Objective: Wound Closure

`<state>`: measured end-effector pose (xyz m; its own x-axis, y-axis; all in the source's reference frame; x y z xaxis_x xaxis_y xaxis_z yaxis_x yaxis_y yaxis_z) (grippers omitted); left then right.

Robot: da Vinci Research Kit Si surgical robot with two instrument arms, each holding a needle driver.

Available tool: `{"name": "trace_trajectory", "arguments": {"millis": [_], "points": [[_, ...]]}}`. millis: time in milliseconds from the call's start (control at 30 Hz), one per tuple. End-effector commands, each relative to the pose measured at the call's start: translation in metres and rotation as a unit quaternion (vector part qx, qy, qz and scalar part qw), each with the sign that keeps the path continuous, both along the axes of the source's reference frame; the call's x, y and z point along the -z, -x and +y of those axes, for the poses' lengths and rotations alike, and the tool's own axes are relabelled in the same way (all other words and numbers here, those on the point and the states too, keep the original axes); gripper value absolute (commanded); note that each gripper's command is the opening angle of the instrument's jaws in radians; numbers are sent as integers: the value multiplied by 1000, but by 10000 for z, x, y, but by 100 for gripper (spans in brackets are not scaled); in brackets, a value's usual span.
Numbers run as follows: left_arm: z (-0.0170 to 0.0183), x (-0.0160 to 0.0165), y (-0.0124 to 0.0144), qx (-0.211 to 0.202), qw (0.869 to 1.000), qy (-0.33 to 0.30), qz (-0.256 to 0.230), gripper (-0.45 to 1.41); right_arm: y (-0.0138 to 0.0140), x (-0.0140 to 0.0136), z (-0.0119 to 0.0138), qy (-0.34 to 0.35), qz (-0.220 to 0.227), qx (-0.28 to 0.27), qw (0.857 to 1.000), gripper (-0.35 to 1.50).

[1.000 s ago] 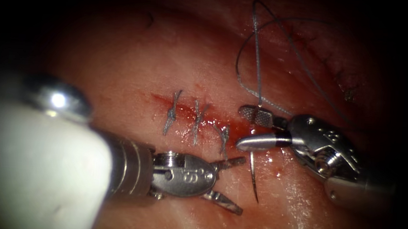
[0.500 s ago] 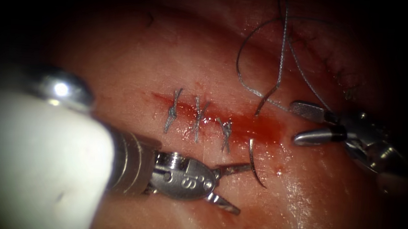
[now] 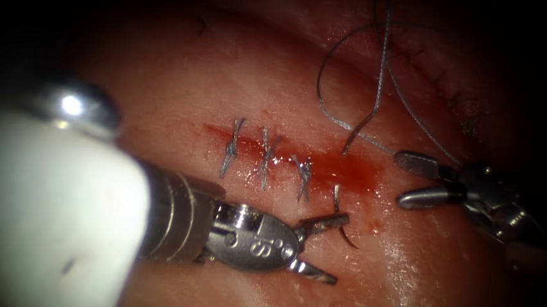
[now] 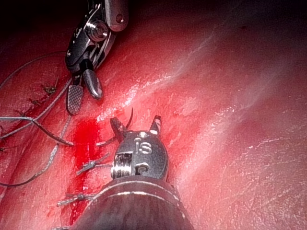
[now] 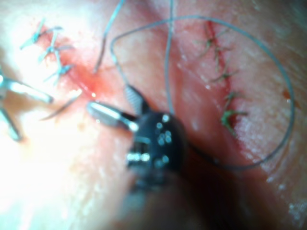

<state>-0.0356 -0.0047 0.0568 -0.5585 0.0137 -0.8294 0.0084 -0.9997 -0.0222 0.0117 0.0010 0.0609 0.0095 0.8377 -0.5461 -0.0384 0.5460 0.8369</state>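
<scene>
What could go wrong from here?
1. The needle sits in the tissue below the cut, held by neither tool; it could shift or slip.
2. The left tool has open jaws around the needle; a poor grasp might twist it.
3. Loose thread lies by the open right tool and might snag.

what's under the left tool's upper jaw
The needle crosses beneath it, its point and upper curve showing either side; the stretch between is hidden. Below lies tissue.

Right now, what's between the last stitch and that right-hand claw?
In the endoscope view, between the stitch and the right tool lie the unclosed cut with red fluid and the needle standing in tissue.
</scene>
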Motion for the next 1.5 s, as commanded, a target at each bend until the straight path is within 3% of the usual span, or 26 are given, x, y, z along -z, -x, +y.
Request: {"name": "trace_trajectory", "arguments": {"millis": [33,300,733,767,800,833,933,1133,1267,1500], "points": [[-7,-11,7,2,1000,-1,0,41,-8,-8,-8,0,1,0,1000,126],[4,-42,0,-12,1000,-3,15,43,-14,-11,-17,1,1,0,1000,126],[10,-45,15,-10,1000,-4,6,31,-24,-18,-29,-2,1,-2,1000,126],[10,-45,14,-9,1000,-4,5,22,-23,-18,-29,-2,1,-2,1000,126],[10,-44,11,-10,1000,-4,4,-25,-22,-18,-29,-2,1,-2,1000,126],[10,-44,9,-11,1000,-4,3,-45,-21,-18,-29,-2,1,-1,1000,126],[8,-43,0,-17,1000,-3,-1,-45,-19,-16,-27,-3,1,-1,1000,126],[8,-36,-1,8,999,-39,-4,-45,-15,-7,-28,-6,2,0,1000,126],[1,-21,4,16,995,-81,-49,-45,-11,0,-32,-7,1,0,1000,126],[-2,36,15,43,969,-203,-134,-45,-11,3,-34,-8,2,0,1000,126]]}}
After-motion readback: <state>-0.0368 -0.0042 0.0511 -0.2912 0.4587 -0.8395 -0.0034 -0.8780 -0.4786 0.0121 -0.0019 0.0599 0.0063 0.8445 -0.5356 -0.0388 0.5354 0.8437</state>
